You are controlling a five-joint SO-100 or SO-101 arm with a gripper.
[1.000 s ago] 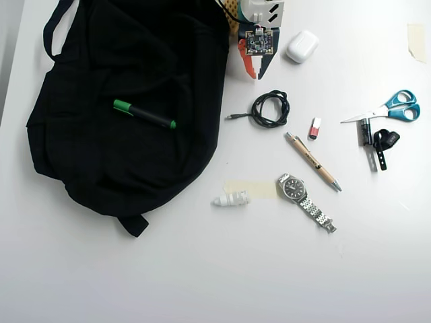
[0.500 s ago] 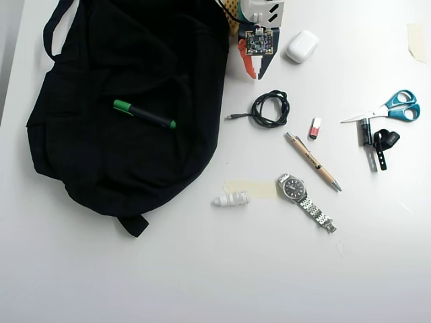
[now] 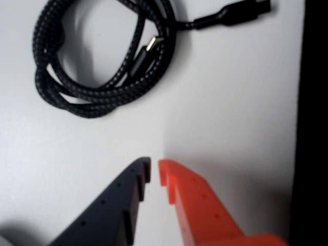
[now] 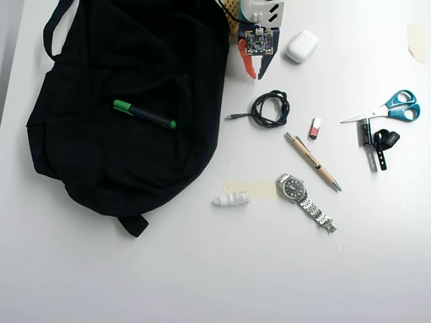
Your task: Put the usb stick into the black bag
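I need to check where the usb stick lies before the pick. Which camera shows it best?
The overhead view. There the usb stick lies fully visible on the white table, between the coiled cable and the scissors, just above the pen. The wrist view shows only the cable, the end effector and table; no stick.

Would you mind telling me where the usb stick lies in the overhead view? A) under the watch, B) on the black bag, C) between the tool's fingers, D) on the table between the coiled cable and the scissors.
D: the usb stick lies on the bare table, right of the coiled cable and left of the scissors.
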